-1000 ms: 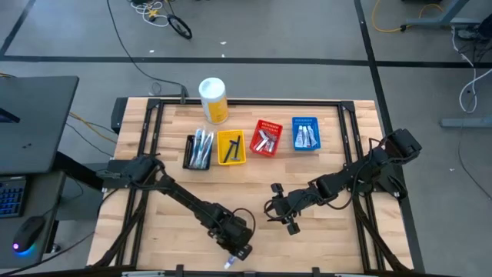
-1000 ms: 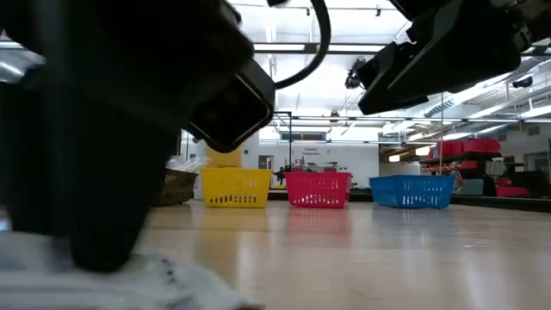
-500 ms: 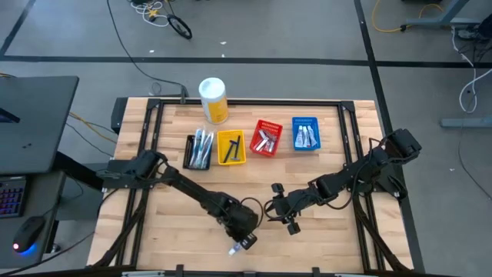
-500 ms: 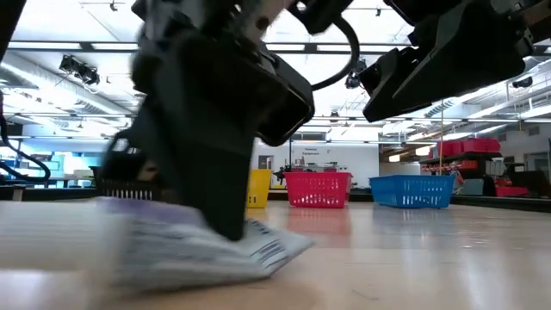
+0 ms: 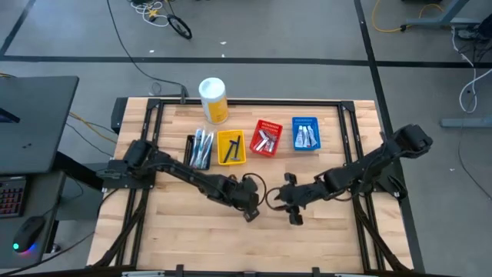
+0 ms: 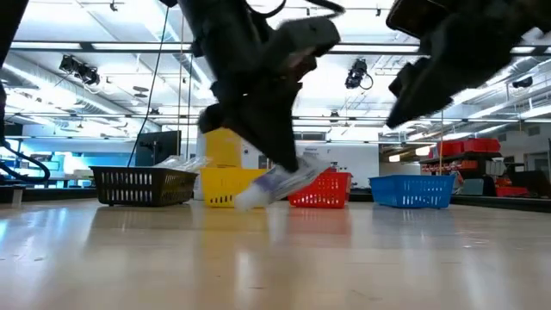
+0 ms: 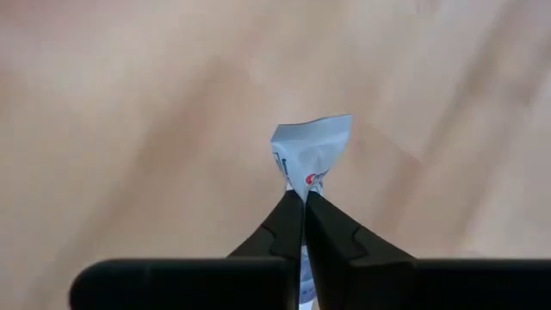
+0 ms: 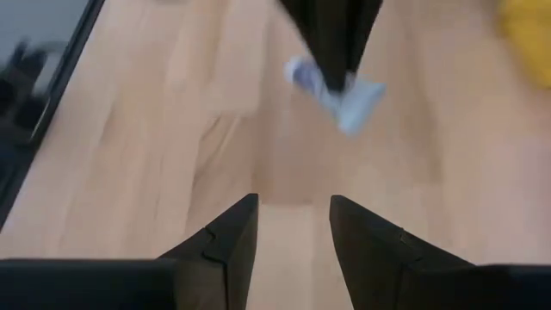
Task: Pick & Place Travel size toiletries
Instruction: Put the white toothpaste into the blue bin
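Observation:
My left gripper hangs over the middle of the table, shut on a small white tube, one of the travel size toiletries. The tube's flat crimped end sticks out past the fingertips. My right gripper hovers open just to the right of it, nothing between its fingers; it looks at the tube from close by. Other toiletries lie in the black, yellow, red and blue baskets along the far side. My left gripper pinches the tube between its two fingers, near the crimped end, which is past the tips. The fingers come from above, slanting, and lie across the tube. The tube is lifted clear of the table and tilted, its cap end lower.
A big yellow canister with a white lid stands at the far edge behind the baskets. Bare wooden table top lies nearer than both grippers. A dark frame rail runs along the table's right side.
My left gripper has gone from the table's near edge toward the far edge and up, taking the white tube with it. The tube lay flat on the table one second ago and now hangs tilted, clear of the wood. My right gripper has stayed open.

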{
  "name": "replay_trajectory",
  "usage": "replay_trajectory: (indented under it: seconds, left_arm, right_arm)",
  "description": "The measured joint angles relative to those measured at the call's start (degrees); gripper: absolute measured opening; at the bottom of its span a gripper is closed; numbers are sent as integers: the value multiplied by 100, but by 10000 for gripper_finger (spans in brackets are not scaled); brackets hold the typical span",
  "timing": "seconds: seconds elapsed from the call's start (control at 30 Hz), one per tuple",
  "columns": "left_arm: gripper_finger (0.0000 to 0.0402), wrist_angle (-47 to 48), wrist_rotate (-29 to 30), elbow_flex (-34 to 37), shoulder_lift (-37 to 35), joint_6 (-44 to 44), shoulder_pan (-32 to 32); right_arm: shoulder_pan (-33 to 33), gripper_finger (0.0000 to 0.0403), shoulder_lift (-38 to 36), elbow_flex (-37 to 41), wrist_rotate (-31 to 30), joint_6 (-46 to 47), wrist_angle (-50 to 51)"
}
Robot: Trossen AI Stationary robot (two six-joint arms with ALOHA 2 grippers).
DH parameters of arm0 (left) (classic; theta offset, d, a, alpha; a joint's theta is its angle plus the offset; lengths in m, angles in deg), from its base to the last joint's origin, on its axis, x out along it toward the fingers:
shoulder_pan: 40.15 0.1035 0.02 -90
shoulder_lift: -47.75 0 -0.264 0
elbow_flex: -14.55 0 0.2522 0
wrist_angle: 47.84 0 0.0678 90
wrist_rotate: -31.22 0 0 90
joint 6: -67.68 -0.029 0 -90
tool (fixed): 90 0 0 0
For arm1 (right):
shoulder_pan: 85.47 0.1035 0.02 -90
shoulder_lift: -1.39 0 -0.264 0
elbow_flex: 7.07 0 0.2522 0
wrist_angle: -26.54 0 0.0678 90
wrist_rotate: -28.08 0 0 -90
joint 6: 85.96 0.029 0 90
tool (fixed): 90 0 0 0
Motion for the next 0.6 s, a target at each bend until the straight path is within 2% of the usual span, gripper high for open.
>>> replay_trajectory:
  seconds: [0.17, 0.27, 0.6]
  left_arm:
    - [14, -248, 1221, 0, -15, -561, 18]
    - [11, -504, 1802, -1, -15, -897, 18]
    - [13, -1330, 1982, -9, -16, -1968, 14]
  right_arm:
    - [-234, 156, -117, 0, -1058, 908, -353]
    - [-433, 156, -110, 0, -1205, 1144, -288]
    - [-821, 156, -108, 0, -892, 1243, -248]
